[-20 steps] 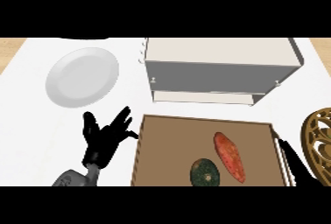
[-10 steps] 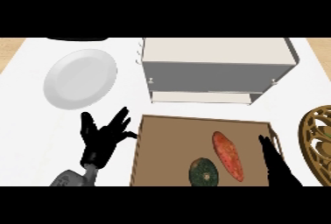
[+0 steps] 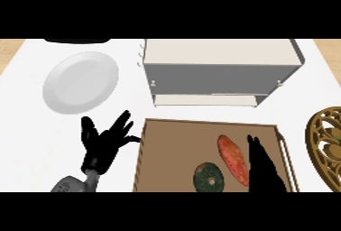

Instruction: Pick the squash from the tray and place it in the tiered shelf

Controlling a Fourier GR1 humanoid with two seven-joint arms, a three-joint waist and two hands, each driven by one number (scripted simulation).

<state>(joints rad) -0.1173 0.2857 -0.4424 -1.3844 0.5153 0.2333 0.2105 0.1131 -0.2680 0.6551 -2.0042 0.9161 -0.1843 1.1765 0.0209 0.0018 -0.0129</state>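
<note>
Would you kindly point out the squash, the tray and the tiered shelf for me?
squash (image 3: 210, 177): head view, middle of its dark green top.
tray (image 3: 180, 149): head view, bare brown floor, left part.
tiered shelf (image 3: 220, 52): head view, middle of its pale top panel.

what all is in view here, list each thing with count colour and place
tiered shelf: one, white and grey, back centre of the counter
plate: one, white, back left
tray: one, brown, front centre, below the shelf
squash: one, dark green, round, front of the tray
long vegetable: one, orange-red, on the tray right of the squash
woven basket: one, gold-brown, right edge, partly cut off
dark object: one, black, top left edge, too cut off to name
left hand: black, open, resting left of the tray
right hand: black, fingers straight, over the tray's right side
</note>
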